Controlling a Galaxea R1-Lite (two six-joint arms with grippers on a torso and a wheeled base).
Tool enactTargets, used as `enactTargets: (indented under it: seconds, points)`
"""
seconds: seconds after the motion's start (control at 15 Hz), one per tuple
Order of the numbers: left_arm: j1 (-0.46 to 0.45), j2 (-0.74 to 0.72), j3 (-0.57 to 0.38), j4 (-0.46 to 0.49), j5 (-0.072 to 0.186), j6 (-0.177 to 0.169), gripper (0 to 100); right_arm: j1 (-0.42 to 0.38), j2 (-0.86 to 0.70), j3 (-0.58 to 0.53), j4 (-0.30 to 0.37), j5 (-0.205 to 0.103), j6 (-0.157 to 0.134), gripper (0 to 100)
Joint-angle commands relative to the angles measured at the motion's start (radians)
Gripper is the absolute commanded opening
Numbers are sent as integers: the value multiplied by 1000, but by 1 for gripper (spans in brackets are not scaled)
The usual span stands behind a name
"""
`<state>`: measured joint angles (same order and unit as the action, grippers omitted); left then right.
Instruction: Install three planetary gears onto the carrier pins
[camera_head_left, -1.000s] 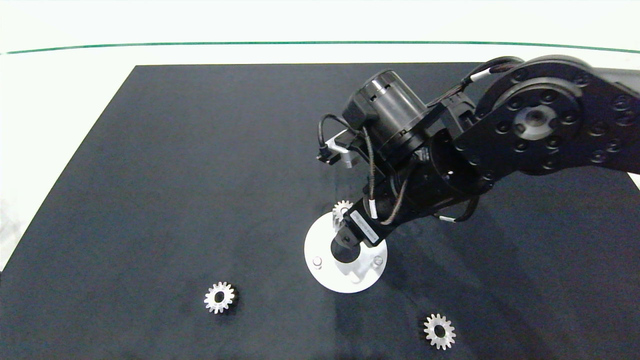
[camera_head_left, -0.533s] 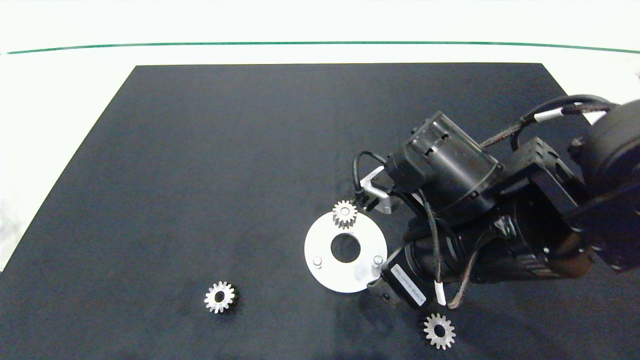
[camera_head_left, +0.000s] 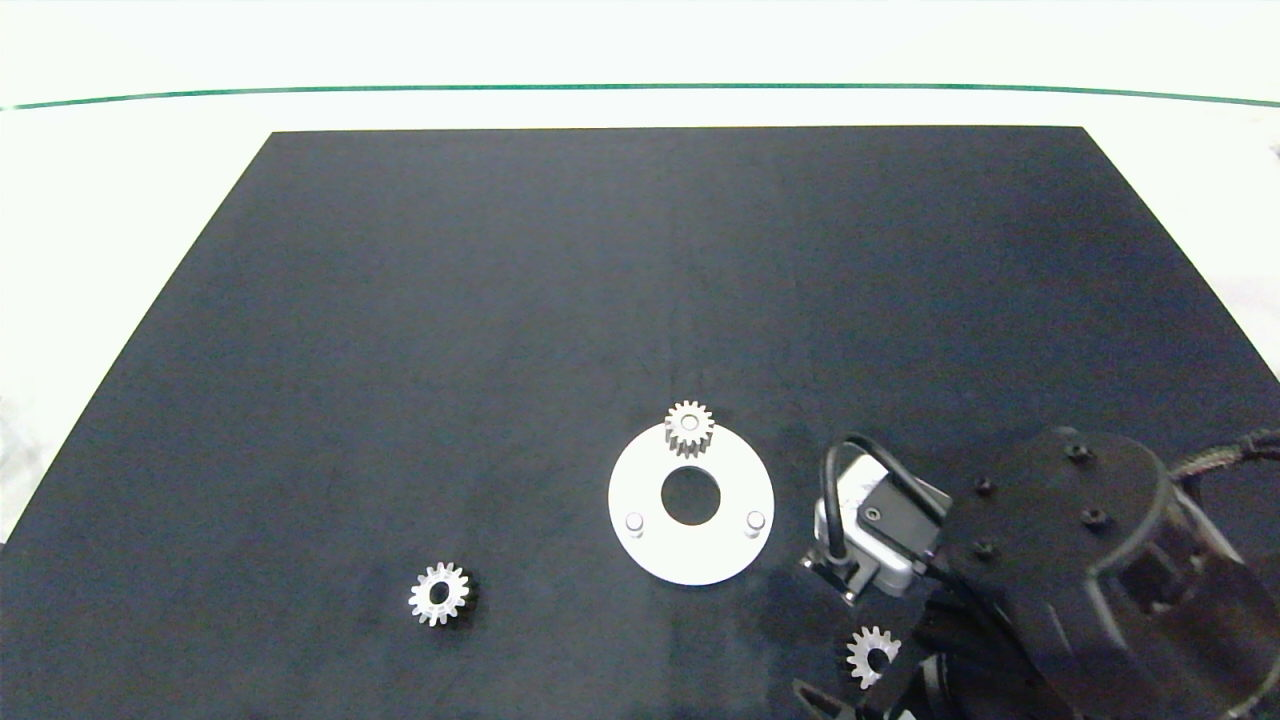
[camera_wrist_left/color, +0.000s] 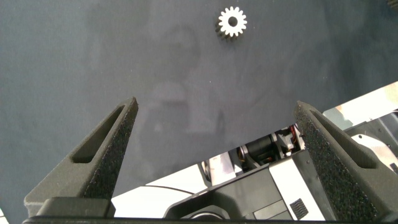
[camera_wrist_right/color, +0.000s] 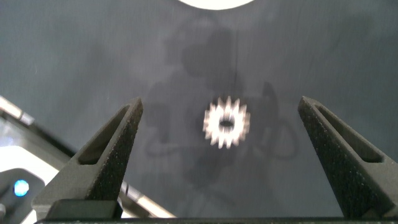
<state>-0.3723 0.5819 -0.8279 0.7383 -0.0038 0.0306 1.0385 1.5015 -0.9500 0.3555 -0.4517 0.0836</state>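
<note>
1. The right arm has left the white carrier disc (camera_head_left: 720, 560) and swung to the near-right corner of the black mat (camera_head_left: 500, 300). A second ago it was over the disc; now the disc is fully uncovered.
2. First planetary gear (camera_head_left: 690, 429) stays seated on the far carrier pin, flat on the disc's far rim and released. It has not shifted as the arm pulled away, so I judge one of three installed.
3. The two near pins, left pin (camera_head_left: 634, 522) and right pin (camera_head_left: 755, 520), stand bare.
4. The right gripper (camera_wrist_right/color: 227, 140) now hangs over the second gear (camera_head_left: 872, 657), which lies flat on the mat near the front edge, right of the disc. In the right wrist view, that gear (camera_wrist_right/color: 226, 124) sits centred between the fingers, which are spread wide and not touching it. Nothing is held.
5. Third gear (camera_head_left: 439, 594) lies flat on the mat, left of the disc and well apart from it, untouched. It also shows in the left wrist view (camera_wrist_left/color: 232, 22).
6. The left gripper (camera_wrist_left/color: 217, 134) is idle out of the head view, fingers spread wide and empty.
7. Read: placement one is done, pick two is starting. Next comes a descent and pinch across the teeth; alignment looks good.
</note>
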Motion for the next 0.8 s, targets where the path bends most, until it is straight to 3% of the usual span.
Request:
enactTargets:
  seconds: [0.07, 0.27, 0.4, 0.8]
  points:
    - [0, -2, 1, 4, 1, 0, 100, 12, -63, 69, -1, -24, 8, 100]
    - [0, -11, 1, 4, 1, 0, 100, -2, -53, 105, -13, -22, 11, 100]
    - [0, -24, 3, 4, 1, 0, 100, -2, -46, 157, -99, -22, 7, 100]
    - [-2, -30, 3, 4, 1, 0, 100, -2, -17, 281, -265, -8, 11, 100]
